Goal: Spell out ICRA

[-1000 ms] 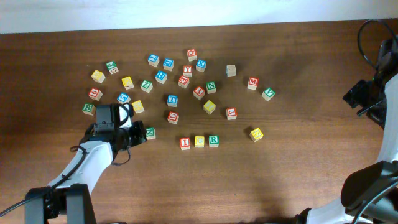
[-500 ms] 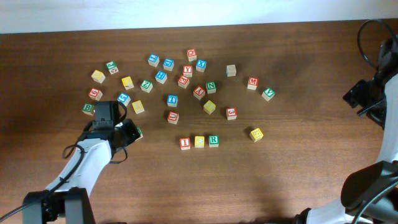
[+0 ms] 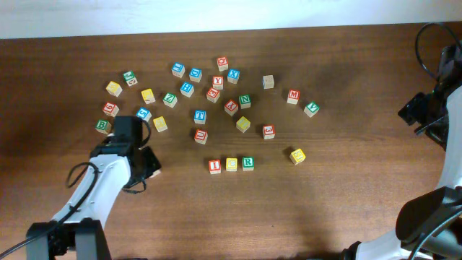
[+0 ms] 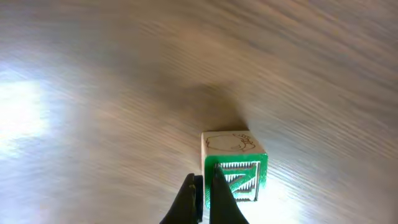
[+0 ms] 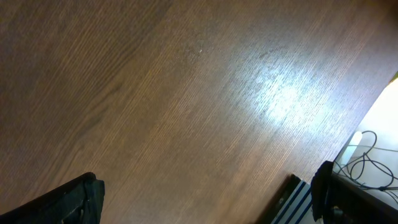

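Overhead, the red I cube (image 3: 214, 166), yellow C cube (image 3: 231, 165) and green R cube (image 3: 247, 163) sit in a tight row at mid-desk (image 3: 325, 209). What looks like the red A cube (image 3: 231, 107) lies apart, beyond the row and crowded among other letter cubes (image 3: 186, 88). Reaching for it could well knock neighbours or skew the finished row. The left arm comes in from the lower-left corner, elbow bent, with the left gripper (image 3: 150, 162) low over the desk, left of the row. The right arm is folded back at the right edge.

Left wrist view: the left gripper (image 4: 203, 182) is clenched, grasping nothing, its tips against a green cube (image 4: 235, 163). Pushing could send this cube astray.

Right wrist view: the right gripper (image 5: 205, 199) is spread wide and empty over bare desk.
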Motion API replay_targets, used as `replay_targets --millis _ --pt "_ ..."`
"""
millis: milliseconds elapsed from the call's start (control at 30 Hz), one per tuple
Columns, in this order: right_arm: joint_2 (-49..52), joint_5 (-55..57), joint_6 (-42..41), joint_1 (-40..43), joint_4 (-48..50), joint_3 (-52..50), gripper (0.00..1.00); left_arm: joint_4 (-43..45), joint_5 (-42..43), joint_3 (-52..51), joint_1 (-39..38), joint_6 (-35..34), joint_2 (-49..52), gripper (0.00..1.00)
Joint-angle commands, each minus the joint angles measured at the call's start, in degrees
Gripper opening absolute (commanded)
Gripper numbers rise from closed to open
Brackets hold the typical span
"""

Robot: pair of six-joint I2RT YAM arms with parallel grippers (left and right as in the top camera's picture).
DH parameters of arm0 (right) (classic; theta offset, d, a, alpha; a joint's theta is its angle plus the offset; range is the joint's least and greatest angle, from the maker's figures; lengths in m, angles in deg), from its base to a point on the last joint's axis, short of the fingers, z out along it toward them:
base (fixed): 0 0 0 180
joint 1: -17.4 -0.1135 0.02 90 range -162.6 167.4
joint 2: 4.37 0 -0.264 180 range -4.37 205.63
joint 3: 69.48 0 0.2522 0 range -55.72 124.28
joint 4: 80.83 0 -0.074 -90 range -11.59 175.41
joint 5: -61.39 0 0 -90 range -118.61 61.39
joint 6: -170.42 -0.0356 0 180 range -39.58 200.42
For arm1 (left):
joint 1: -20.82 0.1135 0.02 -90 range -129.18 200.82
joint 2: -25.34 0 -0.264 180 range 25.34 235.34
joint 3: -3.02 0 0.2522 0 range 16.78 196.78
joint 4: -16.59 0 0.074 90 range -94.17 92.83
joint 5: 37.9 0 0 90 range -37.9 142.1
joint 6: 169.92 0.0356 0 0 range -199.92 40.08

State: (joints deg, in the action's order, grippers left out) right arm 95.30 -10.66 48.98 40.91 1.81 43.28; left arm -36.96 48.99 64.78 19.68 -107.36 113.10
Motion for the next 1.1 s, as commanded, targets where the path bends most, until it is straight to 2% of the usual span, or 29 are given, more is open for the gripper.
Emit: replay_targets --millis 0,67,100,167,233,333,467,600,633,700,733,933,1000,1033,1067 --pt "-0.59 0.24 -0.35 0.15 0.0 0.55 0.98 1.92 11.72 -2.21 -3.17 8.72 3.08 0.0" --pt "-0.59 0.24 -0.35 0.15 0.0 0.55 0.99 2.84 11.63 -1.77 -3.15 8.7 3.08 0.0" --pt "-0.59 0.24 -0.37 0.15 -0.02 0.55 0.98 2.64 11.69 -1.27 -3.08 8.7 3.06 0.06" --pt "-0.59 0.24 -0.35 0.15 -0.02 0.55 0.98 1.44 11.74 0.55 -3.08 8.7 2.95 0.4" --pt "-0.59 0.24 -0.37 0.15 0.0 0.55 0.98 -0.72 13.11 3.1 -3.1 9.35 2.8 0.4" --pt "-0.59 0.24 -0.35 0.15 -0.02 0.55 0.98 -1.22 14.73 4.24 -3.15 11.06 2.8 0.32" --pt "-0.59 0.24 -0.35 0.15 -0.02 0.55 0.98 -1.88 14.27 5.07 -2.97 12.2 2.43 0.32" --pt "-0.59 0.24 -0.35 0.15 -0.02 0.55 0.98 -1.68 16.37 7.32 -3.61 12.15 1.92 0.45" --pt "-0.59 0.24 -0.35 0.15 -0.02 0.55 0.98 -1.81 15.06 7.17 -5.01 12.15 2.27 0.52" --pt "-0.59 0.24 -0.35 0.15 -0.02 0.55 0.98 -1.7 11.3 7.17 -7.61 10.49 3.91 0.51" --pt "-0.59 0.24 -0.35 0.15 -0.02 0.55 0.98 -1.7 7.72 7.17 -8.7 7.26 5.31 0.49" --pt "-0.59 0.24 -0.37 0.15 -0.02 0.55 0.98 -1.42 8.04 7.17 -9.25 6.64 12.28 0.47" --pt "-0.59 0.24 -0.35 0.15 -0.02 0.55 0.98 -1.42 8.22 7.19 -9.25 6.69 12.39 0.34" --pt "-0.59 0.24 -0.35 0.15 -0.02 0.55 0.98 -1.4 8.2 7.19 -9.22 6.69 12.39 0.25" --pt "-0.59 0.24 -0.35 0.15 -0.02 0.55 0.98 -1.44 8.11 7.23 -9.18 6.69 12.37 0.21"
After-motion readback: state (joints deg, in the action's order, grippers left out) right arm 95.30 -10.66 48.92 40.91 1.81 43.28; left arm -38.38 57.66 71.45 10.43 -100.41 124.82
